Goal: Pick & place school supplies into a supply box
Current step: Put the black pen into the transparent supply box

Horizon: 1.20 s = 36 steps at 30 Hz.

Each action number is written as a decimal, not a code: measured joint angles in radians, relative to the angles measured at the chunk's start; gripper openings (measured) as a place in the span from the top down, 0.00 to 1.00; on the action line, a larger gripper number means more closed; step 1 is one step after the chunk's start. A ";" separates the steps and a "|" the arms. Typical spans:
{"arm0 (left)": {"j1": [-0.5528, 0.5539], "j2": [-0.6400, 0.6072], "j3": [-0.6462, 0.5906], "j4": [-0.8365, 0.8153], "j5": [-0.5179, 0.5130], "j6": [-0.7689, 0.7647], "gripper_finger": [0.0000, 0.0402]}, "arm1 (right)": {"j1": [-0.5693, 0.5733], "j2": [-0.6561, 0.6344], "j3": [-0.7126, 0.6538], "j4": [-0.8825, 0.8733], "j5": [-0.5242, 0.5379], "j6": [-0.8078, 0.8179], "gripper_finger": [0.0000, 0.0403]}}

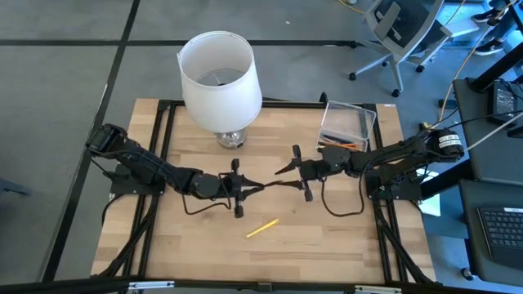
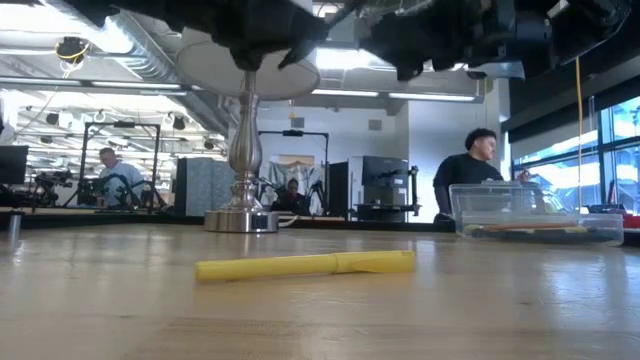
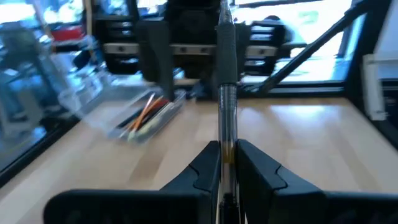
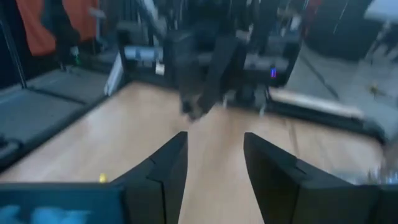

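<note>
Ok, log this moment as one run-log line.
left hand: shut on pen, mid-table | right hand: open, facing it | yellow pen: on table | supply box: holds pencils

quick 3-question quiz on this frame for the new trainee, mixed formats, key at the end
1. True or false: the left gripper is shut on a pen.
2. Where does the yellow pen lie? A) in the supply box B) on the table, in front of both grippers C) under the lamp
3. Fill in: the right gripper is ____, with nothing between its fingers.

Key: 1 true; 2 B; 3 open
</note>
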 joint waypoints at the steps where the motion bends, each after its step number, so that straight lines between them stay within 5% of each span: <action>1: 0.003 0.000 0.000 0.012 0.020 0.007 0.91 | 0.001 0.000 0.000 0.025 -0.003 0.000 0.60; 12: 0.012 0.000 0.000 0.027 0.042 0.009 0.92 | 0.020 0.001 0.000 0.130 -0.088 -0.001 0.60; 36: 0.012 0.000 0.000 0.035 0.043 0.000 0.91 | 0.065 0.093 0.066 0.204 -0.077 0.001 0.60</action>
